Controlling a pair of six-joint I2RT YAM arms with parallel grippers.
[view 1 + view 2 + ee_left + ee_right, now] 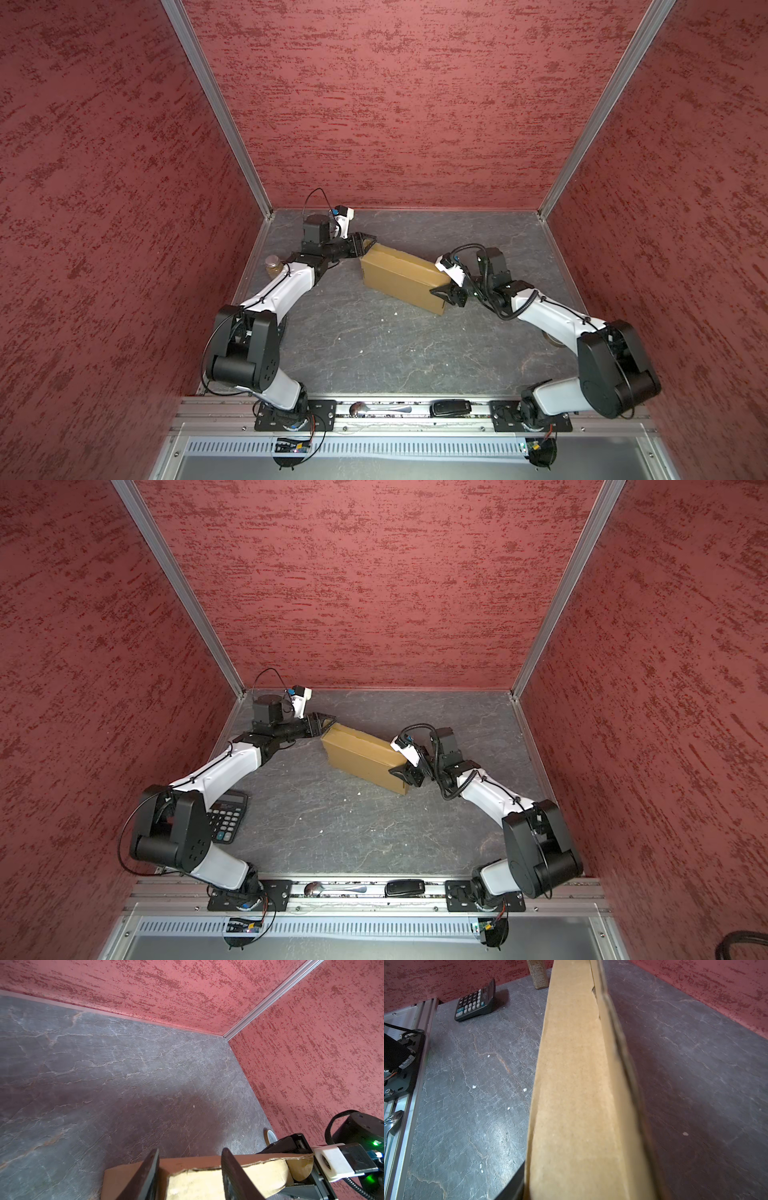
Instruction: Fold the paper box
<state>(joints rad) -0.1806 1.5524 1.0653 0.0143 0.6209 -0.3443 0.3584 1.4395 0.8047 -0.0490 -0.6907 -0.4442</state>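
Slate top (374, 353) | paper box (401, 276) | right tool (442, 291) clamps one end; left tool (369, 246) straddles other, grip unclear

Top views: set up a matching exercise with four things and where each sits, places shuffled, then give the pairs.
Things:
1 paper box
2 calculator
3 spoon
4 jar

Places:
A on the front rail
B left edge of the table, farther back
C middle of the table, lying at a slant
D left side of the table, nearer the front

Pairs: 1-C; 2-D; 3-A; 4-B
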